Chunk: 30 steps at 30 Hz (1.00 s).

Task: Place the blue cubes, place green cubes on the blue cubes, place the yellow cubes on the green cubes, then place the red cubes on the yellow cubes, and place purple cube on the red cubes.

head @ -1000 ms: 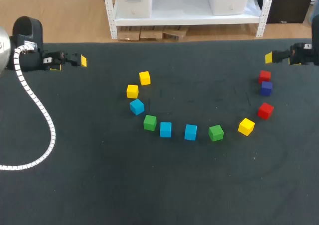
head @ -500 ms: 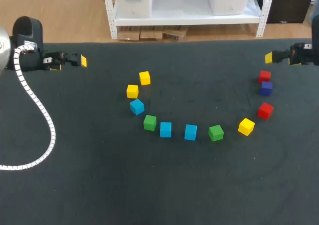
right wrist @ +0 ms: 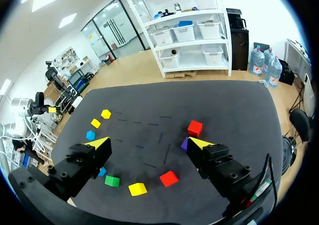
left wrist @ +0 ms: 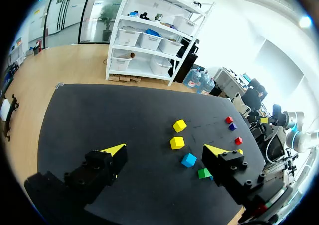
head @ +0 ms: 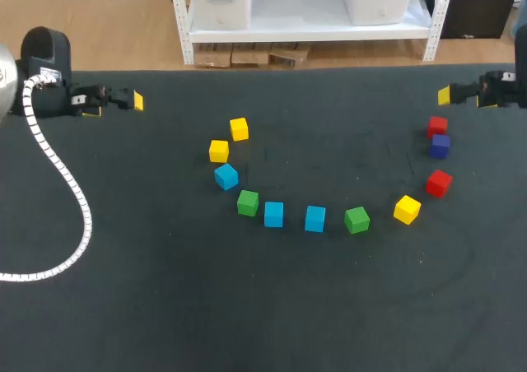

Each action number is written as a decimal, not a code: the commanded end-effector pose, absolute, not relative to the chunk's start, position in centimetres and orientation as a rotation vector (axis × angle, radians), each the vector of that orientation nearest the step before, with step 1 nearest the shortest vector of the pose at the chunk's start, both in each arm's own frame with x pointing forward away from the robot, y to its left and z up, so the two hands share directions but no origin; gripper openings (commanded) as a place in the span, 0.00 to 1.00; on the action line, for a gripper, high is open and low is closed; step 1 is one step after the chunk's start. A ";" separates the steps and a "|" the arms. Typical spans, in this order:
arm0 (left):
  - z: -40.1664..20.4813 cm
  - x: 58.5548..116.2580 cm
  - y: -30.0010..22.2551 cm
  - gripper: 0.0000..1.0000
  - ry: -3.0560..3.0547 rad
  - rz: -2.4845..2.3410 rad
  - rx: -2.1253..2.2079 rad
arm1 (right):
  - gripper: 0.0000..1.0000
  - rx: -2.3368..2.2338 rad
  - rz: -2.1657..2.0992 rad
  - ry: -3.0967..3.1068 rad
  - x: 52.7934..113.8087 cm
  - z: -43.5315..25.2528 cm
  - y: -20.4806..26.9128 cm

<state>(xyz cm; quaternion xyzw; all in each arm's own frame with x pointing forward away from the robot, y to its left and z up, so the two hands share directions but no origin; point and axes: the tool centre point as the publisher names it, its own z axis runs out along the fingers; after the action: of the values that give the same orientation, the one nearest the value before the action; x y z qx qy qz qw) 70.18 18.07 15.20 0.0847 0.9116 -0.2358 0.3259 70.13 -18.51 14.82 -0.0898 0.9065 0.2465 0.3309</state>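
A black table bears blue cubes, green cubes, yellow cubes, red cubes, purple cube.

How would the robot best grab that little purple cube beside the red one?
Probably from straight above, fingers closing on the left and right faces of the small purple cube. A red cube sits close behind it in the head view, leaving a finger little room there.

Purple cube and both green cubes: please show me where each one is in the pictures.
purple cube (head: 440, 146), head view, the middle of the cube.
left green cube (head: 248, 202), head view, the middle of the cube.
right green cube (head: 356, 220), head view, the middle of the cube.
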 end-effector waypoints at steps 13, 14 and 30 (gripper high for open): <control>15.0 70.1 18.3 1.00 2.379 -0.629 0.227 | 1.00 -0.252 0.585 2.376 70.2 16.9 -18.8; 15.0 70.1 18.3 1.00 2.379 -0.629 0.227 | 1.00 -0.234 0.596 2.375 70.3 16.9 -19.1; 15.0 70.1 18.3 1.00 2.379 -0.629 0.227 | 1.00 -0.856 0.414 2.415 67.1 24.0 -10.1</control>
<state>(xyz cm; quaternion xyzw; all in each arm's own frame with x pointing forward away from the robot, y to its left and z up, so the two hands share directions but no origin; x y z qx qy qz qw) 70.17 18.06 15.20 0.0848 0.9116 -0.2358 0.3259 68.24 -11.63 23.21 -0.2860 0.8955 0.1751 0.2926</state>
